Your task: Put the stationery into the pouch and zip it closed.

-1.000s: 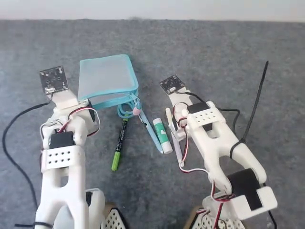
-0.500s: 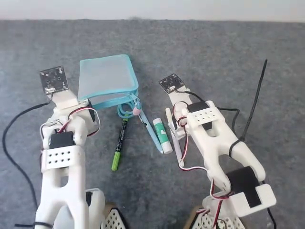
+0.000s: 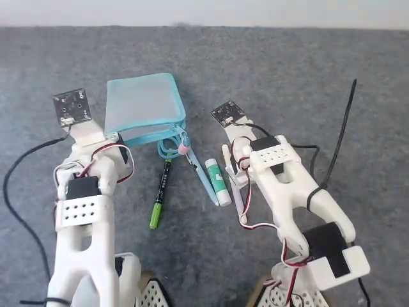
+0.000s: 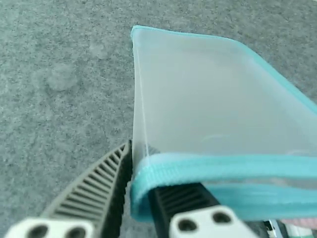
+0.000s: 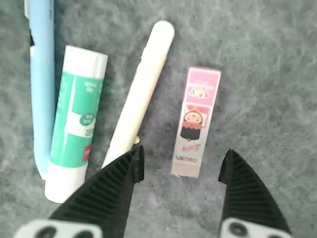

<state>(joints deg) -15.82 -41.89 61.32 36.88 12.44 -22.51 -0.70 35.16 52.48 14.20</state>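
Teal-edged, seemingly translucent pouch (image 4: 208, 99); pink box (image 5: 196, 121)

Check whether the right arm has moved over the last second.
Yes, slightly. In the high view the right arm and its camera board have edged toward the pouch, which has stayed put.

White arms (image 3: 82, 256) carry black servos (image 3: 82, 187) (red-and-white wires (image 3: 96, 167)) and ribbed black jaws.

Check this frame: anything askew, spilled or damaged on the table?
Nothing stands out. The left gripper pinches the pouch at its zipper edge; glue stick, pens and eraser lie intact beside it, the right gripper open above the eraser.
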